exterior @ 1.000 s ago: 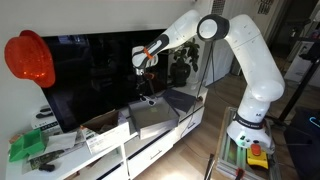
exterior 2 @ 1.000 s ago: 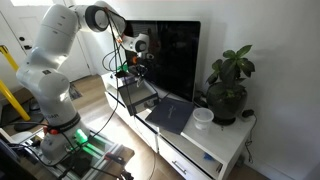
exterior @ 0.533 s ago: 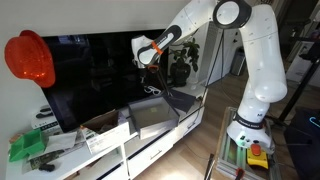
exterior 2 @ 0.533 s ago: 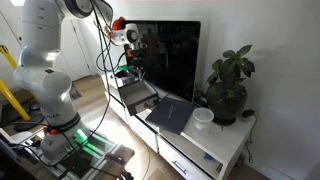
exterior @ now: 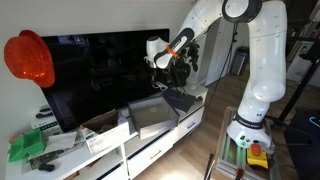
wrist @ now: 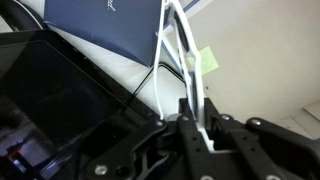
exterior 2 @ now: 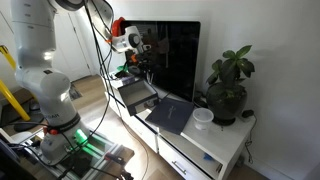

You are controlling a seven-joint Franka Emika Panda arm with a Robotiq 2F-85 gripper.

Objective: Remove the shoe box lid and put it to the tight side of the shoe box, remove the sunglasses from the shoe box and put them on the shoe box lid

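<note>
Pincer: I am clamping the pincer shut on the sunglasses, pinching the white frame between my fingers.
Load: the sunglasses are dangling loosely below my grip, so I am expecting them to swing when I move.
Height: I am holding them in the air, well above the tabletop and in front of the TV screen.
Shoe box: the shoe box is sitting open below and to my left, showing its pale inside.
Lid: the shoe box lid is lying flat just right of the shoe box, with nothing on it.
Step in hand: judging by this, I am carrying the sunglasses across to the lid.
Doing it well: I am planning to travel right slowly, stop over the lid's middle and let the swing die out. Then I lower until the frame is resting on the cardboard, and only then open up.
Watching: I am minding the white cup near the lid's far right corner. I am also staying off the lid's edges so the sunglasses are not sliding onto the tabletop.
</note>
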